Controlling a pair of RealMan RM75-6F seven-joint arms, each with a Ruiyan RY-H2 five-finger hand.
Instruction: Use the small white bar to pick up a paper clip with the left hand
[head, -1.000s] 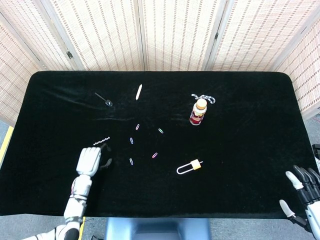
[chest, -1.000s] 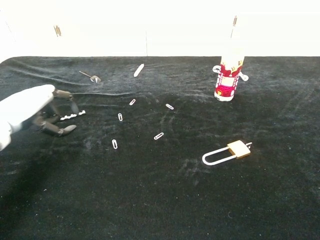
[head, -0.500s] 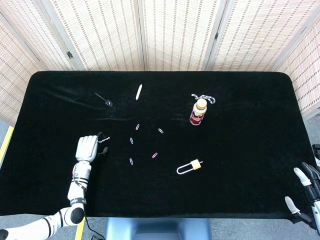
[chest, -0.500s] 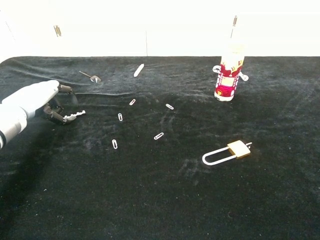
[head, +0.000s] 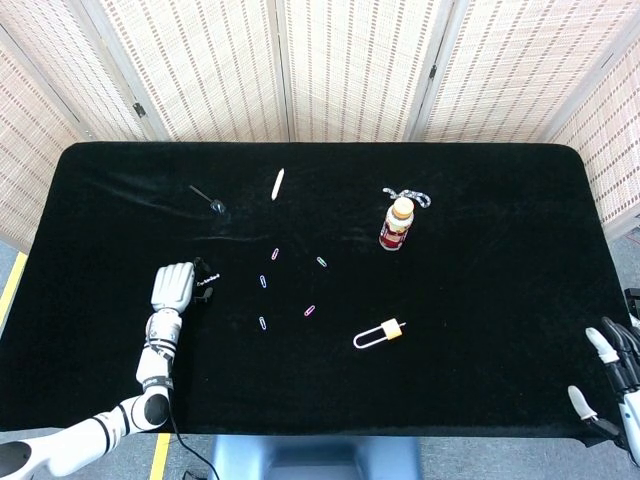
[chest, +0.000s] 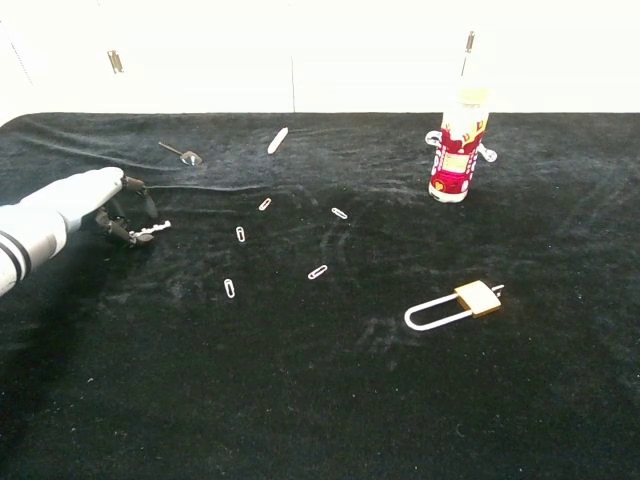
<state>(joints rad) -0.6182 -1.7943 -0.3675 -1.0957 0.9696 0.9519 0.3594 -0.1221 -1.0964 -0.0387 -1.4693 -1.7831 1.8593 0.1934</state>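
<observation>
The small white bar (chest: 155, 229) lies low at the left of the black table (head: 480, 300), also seen as the bar (head: 205, 284) in the head view. My left hand (chest: 75, 205) curls over its left end, and the dark fingertips (chest: 133, 233) pinch that end; the rest of the bar sticks out to the right. Several paper clips lie to the right of the hand, the nearest ones being a clip (chest: 240, 234) and a clip (chest: 230, 288). My right hand (head: 612, 380) hangs off the table's near right corner with fingers spread, holding nothing.
A longer white stick (head: 278, 182) and a small spoon (head: 209, 199) lie at the back left. A red-labelled bottle (head: 397, 224) stands at the back right of centre. A padlock (head: 380, 333) lies near the front centre.
My left hand slid forward to the bar and its fingers curled in around the bar's left end. The right hand shifted slightly at the corner.
</observation>
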